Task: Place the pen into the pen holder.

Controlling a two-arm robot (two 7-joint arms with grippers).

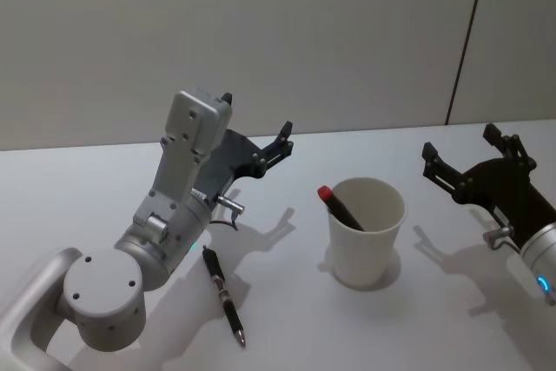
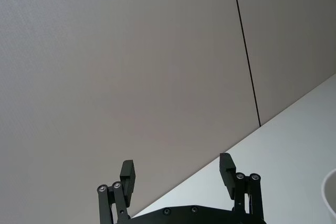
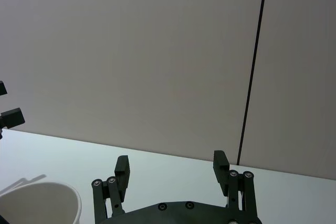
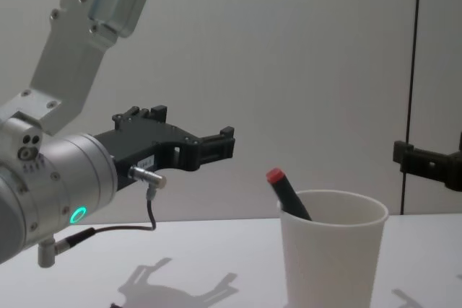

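Observation:
The pen holder, a white paper cup, stands upright on the white table, and a red-capped pen leans inside it. A black pen lies flat on the table to the left of the cup, beside my left arm's base. My left gripper hangs open and empty above the table, behind that pen and left of the cup. Right of the cup my right gripper is open too, holding nothing. Each wrist view shows its own fingers spread apart in the air.
A grey wall with a dark vertical seam rises just behind the table's far edge. My left arm's large silver joints stand on the near left, close to the black pen.

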